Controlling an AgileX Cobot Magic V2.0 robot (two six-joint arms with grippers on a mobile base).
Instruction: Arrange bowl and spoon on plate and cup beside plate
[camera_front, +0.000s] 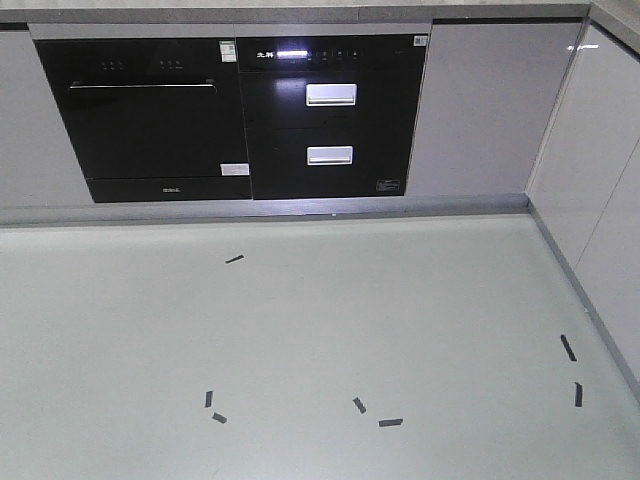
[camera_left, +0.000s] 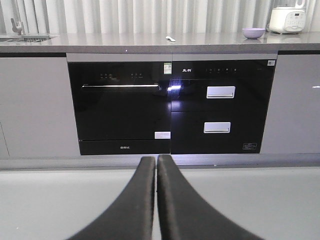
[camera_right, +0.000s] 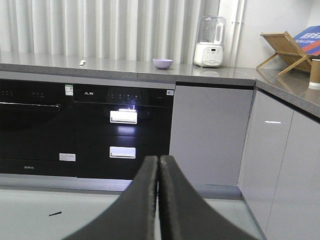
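A lavender bowl (camera_left: 253, 33) sits on the grey countertop (camera_left: 125, 42) at the far right of the left wrist view; the same bowl (camera_right: 162, 63) shows mid-counter in the right wrist view. A small pale spoon (camera_left: 171, 38) lies on the counter left of it, and the spoon (camera_right: 82, 62) appears again at the left in the right wrist view. The brown cup (camera_right: 315, 74) stands at the right edge on the side counter. The plate is out of view. My left gripper (camera_left: 155, 160) and right gripper (camera_right: 159, 159) are both shut and empty, a little above counter height, far from the counter.
Black built-in appliances (camera_front: 232, 115) fill the cabinet front below the counter. A white blender (camera_right: 210, 41) and a wooden rack (camera_right: 286, 48) stand at the right, a sink (camera_left: 22, 37) at the left. Tape marks (camera_front: 390, 422) dot the floor.
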